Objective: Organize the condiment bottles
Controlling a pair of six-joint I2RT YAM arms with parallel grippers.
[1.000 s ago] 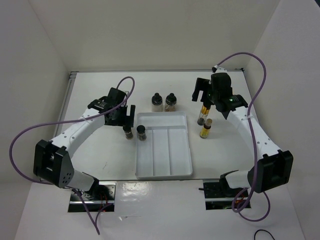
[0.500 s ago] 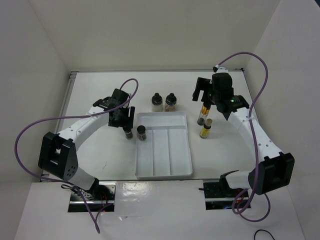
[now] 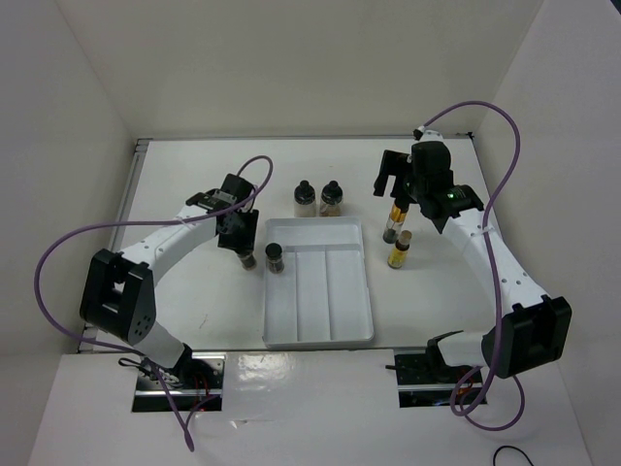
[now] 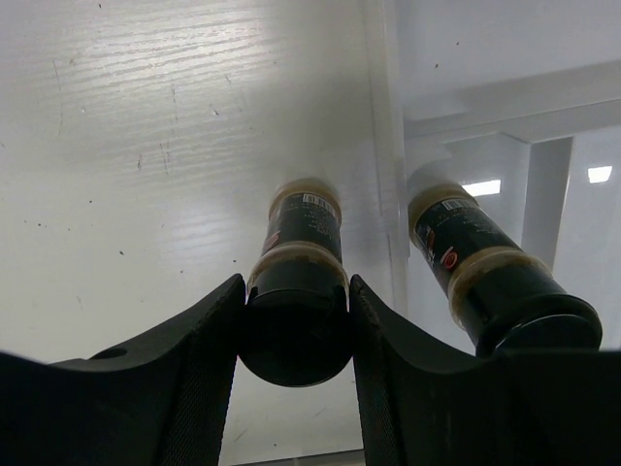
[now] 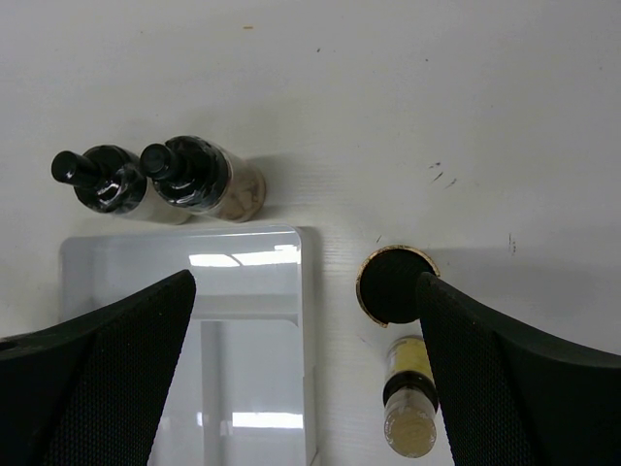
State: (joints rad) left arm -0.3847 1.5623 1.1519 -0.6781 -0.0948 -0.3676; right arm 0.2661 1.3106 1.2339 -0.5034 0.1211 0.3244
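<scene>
Black-capped dark jar gripped by the left arm: clearance for the lift

The short dark jar (image 4: 294,254) stands upright on the table (image 3: 437,320), long axis vertical, just left of the left wall of the white divided tray (image 3: 315,340), toward its far end. The left gripper (image 4: 296,291) comes down over it from above. Its jaws are closed against the cap, one finger touching each side, so the jar sits squarely between them. This arm is the nearer one; the right arm is well apart on the other side of the tray.

The second dark jar (image 4: 495,282) stands just to the right of the gripped one and appears to be just inside the tray's left wall. Which compartment it occupies cannot be told for certain. It is the nearest obstruction: any move to the right should first clear its cap and the tray wall.

Two clear jars (image 3: 318,197) stand side by side beyond the far edge of the tray, out of the likely path.

The right gripper (image 5: 306,291) hovers with jaws wide apart and empty over the black-capped yellow bottle (image 3: 393,221). The cork-topped yellow bottle (image 3: 400,250) stands just on its near side
</scene>
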